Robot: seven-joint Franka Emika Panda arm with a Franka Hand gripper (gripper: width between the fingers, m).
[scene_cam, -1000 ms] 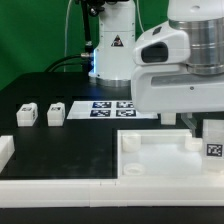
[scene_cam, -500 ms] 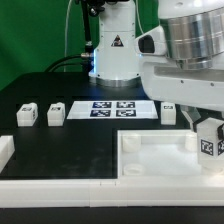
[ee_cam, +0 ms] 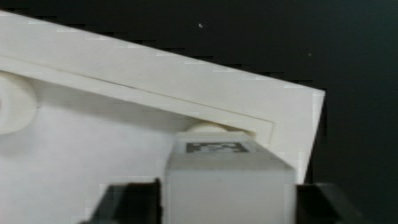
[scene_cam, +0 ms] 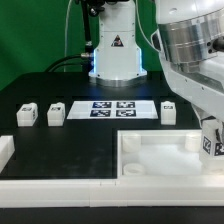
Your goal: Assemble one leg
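Observation:
My gripper [scene_cam: 211, 133] is shut on one leg [scene_cam: 212, 143], a white cuboid peg with a black-and-white marker. It holds the leg upright over the right corner of the large white tray-like piece [scene_cam: 158, 157], at the exterior view's right edge. In the wrist view the leg [ee_cam: 221, 180] sits between the dark fingers [ee_cam: 125, 205], just over a round corner socket [ee_cam: 212, 128] of the tray [ee_cam: 107, 150]. Whether the leg touches the socket is not clear. Three more legs stand on the black table: two to the left [scene_cam: 27, 115] [scene_cam: 56, 113] and one behind the tray [scene_cam: 169, 110].
The marker board [scene_cam: 110, 108] lies flat at the middle back, in front of the arm's base [scene_cam: 115, 55]. A white rail [scene_cam: 60, 186] runs along the table's front edge, with a small white block [scene_cam: 5, 150] at its left end.
The arm's body has swung toward the exterior view's right, uncovering the leg behind the tray. The held leg has stayed near the tray's right corner, shifting only slightly.

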